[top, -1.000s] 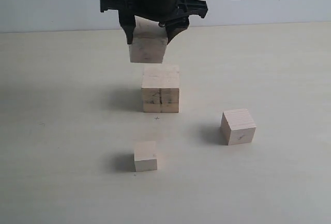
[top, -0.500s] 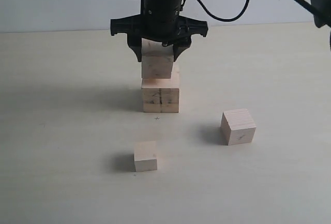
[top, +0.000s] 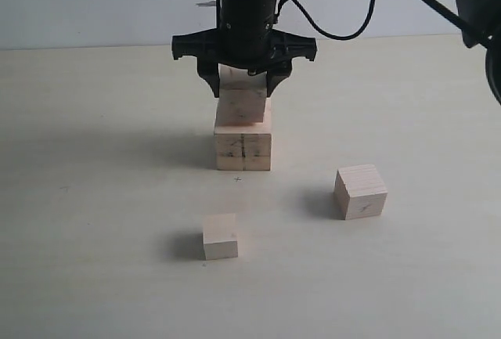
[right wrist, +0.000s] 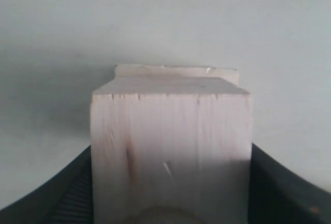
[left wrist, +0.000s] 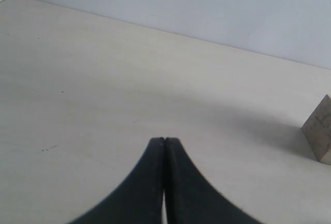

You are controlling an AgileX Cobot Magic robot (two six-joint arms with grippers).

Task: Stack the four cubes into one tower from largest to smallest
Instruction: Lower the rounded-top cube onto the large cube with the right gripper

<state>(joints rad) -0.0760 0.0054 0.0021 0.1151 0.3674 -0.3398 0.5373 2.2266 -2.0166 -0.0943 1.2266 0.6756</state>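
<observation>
The largest cube (top: 243, 145), with a dark line on its front, stands mid-table. My right gripper (top: 243, 90) comes down from above and is shut on the second cube (top: 241, 106), which sits low over the largest cube's top, slightly tilted; I cannot tell if they touch. In the right wrist view the held cube (right wrist: 170, 146) fills the space between the black fingers (right wrist: 72, 193), and the largest cube's edge (right wrist: 176, 71) shows beyond it. The third cube (top: 361, 191) lies at the right and the smallest cube (top: 220, 236) at the front. My left gripper (left wrist: 164, 141) is shut and empty.
The pale table (top: 94, 198) runs back to a light wall (top: 78, 2). A black cable (top: 344, 10) hangs behind the right arm. In the left wrist view a wooden cube's corner (left wrist: 320, 131) shows at the frame's edge, well away from the left gripper.
My right gripper has carried the second cube to the right and down, from hanging above and left of the largest cube to sitting low over its top.
</observation>
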